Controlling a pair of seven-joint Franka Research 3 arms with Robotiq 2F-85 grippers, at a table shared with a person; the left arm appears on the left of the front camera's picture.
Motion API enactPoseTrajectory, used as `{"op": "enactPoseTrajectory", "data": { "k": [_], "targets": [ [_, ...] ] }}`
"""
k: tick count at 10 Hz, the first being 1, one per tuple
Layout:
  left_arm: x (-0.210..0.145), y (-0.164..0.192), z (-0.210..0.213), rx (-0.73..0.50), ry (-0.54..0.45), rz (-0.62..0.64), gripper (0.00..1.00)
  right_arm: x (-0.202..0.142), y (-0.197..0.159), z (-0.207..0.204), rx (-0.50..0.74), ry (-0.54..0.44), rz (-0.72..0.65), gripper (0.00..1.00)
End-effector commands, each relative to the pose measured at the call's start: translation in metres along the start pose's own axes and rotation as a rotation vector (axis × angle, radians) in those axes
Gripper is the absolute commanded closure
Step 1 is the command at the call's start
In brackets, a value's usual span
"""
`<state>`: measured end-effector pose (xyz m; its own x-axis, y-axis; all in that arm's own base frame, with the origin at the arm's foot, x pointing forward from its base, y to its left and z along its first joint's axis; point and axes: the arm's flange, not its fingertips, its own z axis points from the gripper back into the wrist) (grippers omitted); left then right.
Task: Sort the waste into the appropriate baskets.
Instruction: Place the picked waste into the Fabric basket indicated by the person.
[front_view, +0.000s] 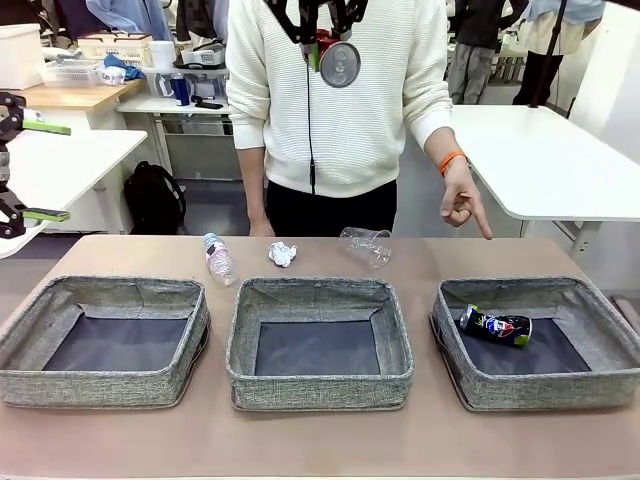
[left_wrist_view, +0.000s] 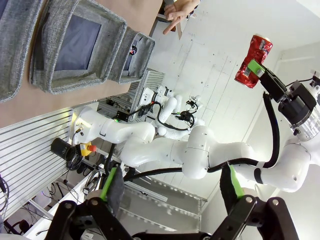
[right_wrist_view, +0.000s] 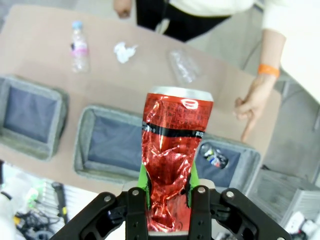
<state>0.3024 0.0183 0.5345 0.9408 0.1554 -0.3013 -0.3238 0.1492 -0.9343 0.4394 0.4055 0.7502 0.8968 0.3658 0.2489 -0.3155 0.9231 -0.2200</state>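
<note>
My front camera sits at my edge of the counter (front_view: 320, 440), facing the person (front_view: 340, 130) across the three baskets (front_view: 318, 385) close by. My right wrist camera looks down on those baskets from high above; my left, rolled sideways, sees them from farther off.

The right gripper (right_wrist_view: 168, 184) is held high above the table's middle, jaws clamped on a crushed red can (right_wrist_view: 172, 135). The left gripper (left_wrist_view: 172, 177) hangs off to the left, jaws wide apart.
</note>
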Motion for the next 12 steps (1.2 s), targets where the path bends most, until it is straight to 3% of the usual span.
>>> {"op": "enactPoseTrajectory", "data": {
  "k": [1, 6, 8, 12],
  "targets": [
    [-0.001, 0.0, 0.003, 0.004, 0.01, -0.015, 0.0, -0.048, -0.052, -0.033, 0.08, 0.001, 0.045, 0.68],
    [-0.001, 0.0, 0.003, 0.004, 0.01, -0.015, 0.0, -0.155, -0.159, -0.147, 0.114, 0.061, -0.046, 0.68],
    [-0.001, 0.0, 0.003, 0.004, 0.01, -0.015, 0.0, -0.2, -0.19, -0.182, 0.209, 0.059, -0.056, 0.68],
    [-0.001, 0.0, 0.003, 0.004, 0.01, -0.015, 0.0, -0.25, -0.21, -0.226, 0.229, 0.039, -0.123, 0.68]
  ]
}}
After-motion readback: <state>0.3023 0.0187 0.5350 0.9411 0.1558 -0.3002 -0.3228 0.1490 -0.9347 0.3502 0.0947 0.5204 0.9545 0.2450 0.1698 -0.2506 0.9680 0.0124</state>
